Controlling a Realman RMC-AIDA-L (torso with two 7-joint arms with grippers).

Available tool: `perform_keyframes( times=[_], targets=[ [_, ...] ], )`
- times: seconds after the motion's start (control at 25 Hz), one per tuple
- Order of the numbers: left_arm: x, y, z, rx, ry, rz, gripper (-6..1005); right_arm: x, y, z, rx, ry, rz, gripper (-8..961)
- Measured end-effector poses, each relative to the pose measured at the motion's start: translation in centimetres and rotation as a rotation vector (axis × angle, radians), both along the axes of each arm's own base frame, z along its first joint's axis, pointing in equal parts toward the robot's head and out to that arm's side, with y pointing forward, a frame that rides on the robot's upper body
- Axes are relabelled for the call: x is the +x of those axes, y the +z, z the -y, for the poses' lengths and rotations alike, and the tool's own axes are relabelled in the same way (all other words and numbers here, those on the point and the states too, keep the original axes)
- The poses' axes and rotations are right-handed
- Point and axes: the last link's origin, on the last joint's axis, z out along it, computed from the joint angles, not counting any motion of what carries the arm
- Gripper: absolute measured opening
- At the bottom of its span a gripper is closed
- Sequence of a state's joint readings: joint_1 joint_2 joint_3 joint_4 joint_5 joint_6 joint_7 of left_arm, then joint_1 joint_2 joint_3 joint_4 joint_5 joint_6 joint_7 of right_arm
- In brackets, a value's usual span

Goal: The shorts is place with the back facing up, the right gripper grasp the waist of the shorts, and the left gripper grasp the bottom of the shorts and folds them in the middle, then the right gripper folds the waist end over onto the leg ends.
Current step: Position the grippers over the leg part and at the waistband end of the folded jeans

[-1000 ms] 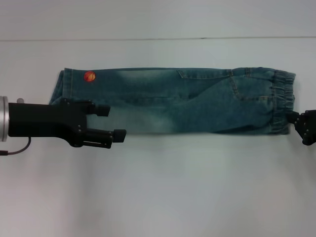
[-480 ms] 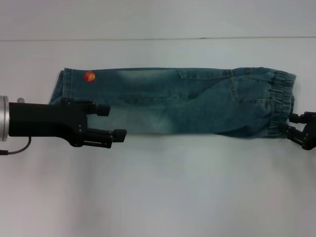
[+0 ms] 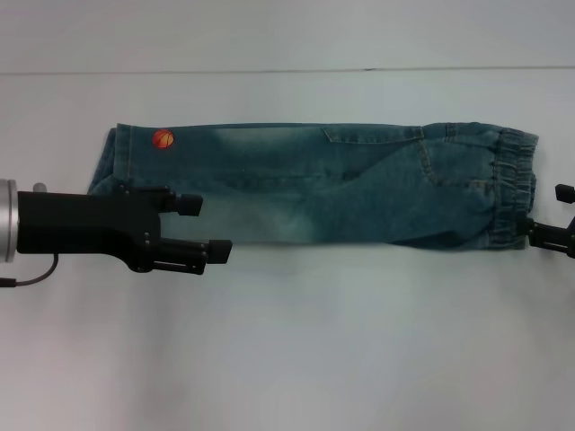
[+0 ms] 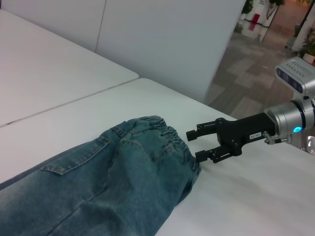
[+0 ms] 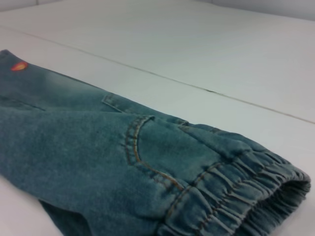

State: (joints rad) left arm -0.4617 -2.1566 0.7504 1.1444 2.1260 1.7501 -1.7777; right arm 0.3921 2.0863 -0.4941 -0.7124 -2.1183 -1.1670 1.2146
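Observation:
The shorts point(image 3: 341, 189) lie folded lengthwise into a long band across the white table, one back pocket point(image 3: 377, 136) facing up. The puckered waist point(image 3: 512, 184) is at the right, and the leg ends point(image 3: 112, 162) with the orange ball patch point(image 3: 163, 138) are at the left. My left gripper point(image 3: 208, 227) is open over the near edge of the leg half, holding nothing. My right gripper point(image 3: 551, 214) is open just beyond the waist. In the left wrist view the right gripper point(image 4: 194, 145) stands beside the waist point(image 4: 162, 135), its jaws apart. The right wrist view shows the waist point(image 5: 236, 196), the pocket and the orange ball patch.
The white table point(image 3: 296, 341) stretches wide in front of the shorts. A seam line point(image 3: 287, 70) runs across the far side. In the left wrist view a white wall panel point(image 4: 162, 44) stands beyond the table's far edge.
The right gripper has opened, let go of the waist and drawn back to the right. The left gripper has barely shifted.

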Motion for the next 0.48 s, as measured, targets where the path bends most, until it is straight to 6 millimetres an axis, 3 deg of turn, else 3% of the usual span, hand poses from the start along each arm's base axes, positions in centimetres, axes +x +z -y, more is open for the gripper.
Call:
perform_keyframes(
  times=[0.12, 0.36, 0.48],
  targets=[
    [0.0, 0.0, 0.0, -0.002, 0.0, 0.001, 903, -0.2, -0.3, -0.2, -0.011, 0.003, 0.001, 794],
    [0.1, -0.1, 0.0, -0.004, -0.001, 0.003, 903, -0.7, -1.2, -1.1, -0.03, -0.004, 0.004, 924],
    [0.1, 0.0, 0.1, -0.005, 0.002, 0.003, 903, -0.6, -1.6, -1.8, -0.033, -0.039, 0.036, 922]
  ],
)
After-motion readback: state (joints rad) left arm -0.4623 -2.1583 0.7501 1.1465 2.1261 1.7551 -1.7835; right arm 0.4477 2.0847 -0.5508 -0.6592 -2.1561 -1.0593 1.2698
